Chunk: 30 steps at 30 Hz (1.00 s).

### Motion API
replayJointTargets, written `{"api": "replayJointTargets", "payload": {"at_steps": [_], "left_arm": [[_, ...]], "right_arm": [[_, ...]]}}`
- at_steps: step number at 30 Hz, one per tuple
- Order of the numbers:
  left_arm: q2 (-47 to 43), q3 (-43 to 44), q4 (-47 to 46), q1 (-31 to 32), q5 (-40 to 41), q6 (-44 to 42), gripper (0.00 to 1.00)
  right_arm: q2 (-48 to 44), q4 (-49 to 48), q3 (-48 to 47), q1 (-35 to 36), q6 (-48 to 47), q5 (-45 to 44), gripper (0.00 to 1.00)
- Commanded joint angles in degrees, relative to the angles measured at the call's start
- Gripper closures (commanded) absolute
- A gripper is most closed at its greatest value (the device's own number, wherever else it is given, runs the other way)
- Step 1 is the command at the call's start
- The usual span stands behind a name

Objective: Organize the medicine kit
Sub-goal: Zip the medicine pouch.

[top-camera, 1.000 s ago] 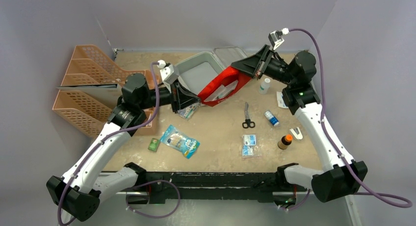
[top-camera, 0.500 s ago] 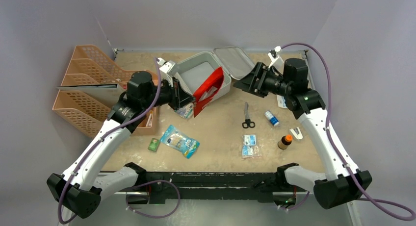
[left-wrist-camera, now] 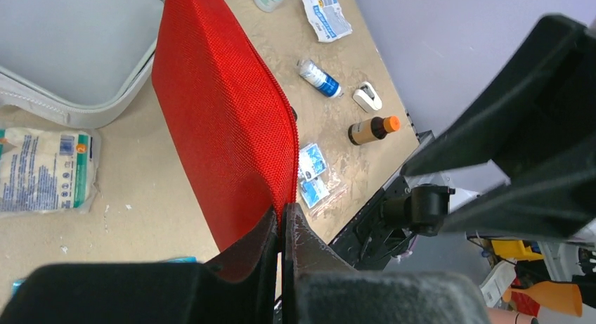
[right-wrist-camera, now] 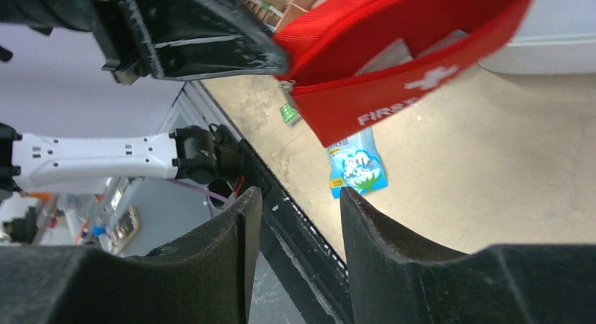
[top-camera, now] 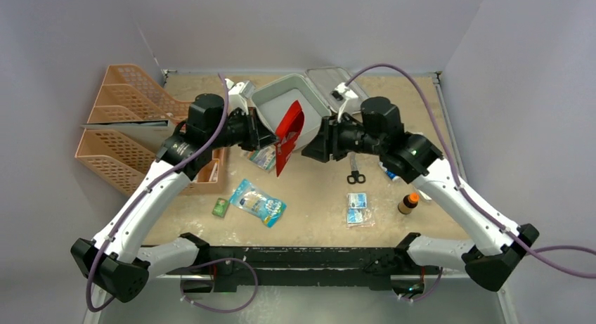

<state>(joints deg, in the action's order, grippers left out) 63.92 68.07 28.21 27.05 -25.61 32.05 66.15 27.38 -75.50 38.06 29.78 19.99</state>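
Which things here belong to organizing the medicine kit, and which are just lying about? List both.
Job: pale grey-white soft-shell medicine kit; flat red fabric pouch, pinched in the left hand; black-handled scissors; brown orange-capped bottle.
Lying about: orange mesh file trays; probably the blue printed packet and small green packet.

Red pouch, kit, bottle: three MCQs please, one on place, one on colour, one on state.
1. Where is the red pouch?
A) lying flat
B) held up by the left gripper beside the medicine kit
C) zipped inside the kit

2. What colour is the cap on the brown bottle?
A) blue
B) green
C) orange

3. The kit's lid is:
A) open
B) zipped shut
C) removed

Answers:
1 B: the left wrist view shows the jaws pinched on its edge.
2 C: the cap shows orange in the top view.
3 A: the lid lies back and the grey inside is exposed.
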Motion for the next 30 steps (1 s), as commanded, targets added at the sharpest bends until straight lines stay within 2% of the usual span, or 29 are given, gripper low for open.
{"api": "replayJointTargets", "payload": {"at_steps": [1,11,22,24,27,30], "left_arm": [[0.48,2.92,0.62,0.11,1.79,3.69,1.00],[2.89,4.44,2.55,0.11,0.50,9.40,1.00],[3.29,4.52,3.86,0.11,0.51,11.10,1.00],[3.30,4.61,4.07,0.11,0.15,10.83,1.00],[3.38,4.83,5.16,0.11,0.50,9.40,1.00],[3.59,5.07,6.56,0.11,0.88,6.94,1.00]], "right_arm": [[1.87,-8.36,0.33,6.48,-5.34,-5.21,0.53],[7.59,-13.19,-0.69,14.19,-9.44,-15.89,0.46],[13.24,-8.90,-4.19,18.69,-11.46,-25.77,0.51],[13.68,-7.70,-4.82,19.21,-11.88,-28.66,0.57],[13.52,-6.77,-4.58,19.37,-12.09,-32.18,0.71],[13.05,-7.11,-3.67,19.34,-12.15,-31.71,0.82]]}}
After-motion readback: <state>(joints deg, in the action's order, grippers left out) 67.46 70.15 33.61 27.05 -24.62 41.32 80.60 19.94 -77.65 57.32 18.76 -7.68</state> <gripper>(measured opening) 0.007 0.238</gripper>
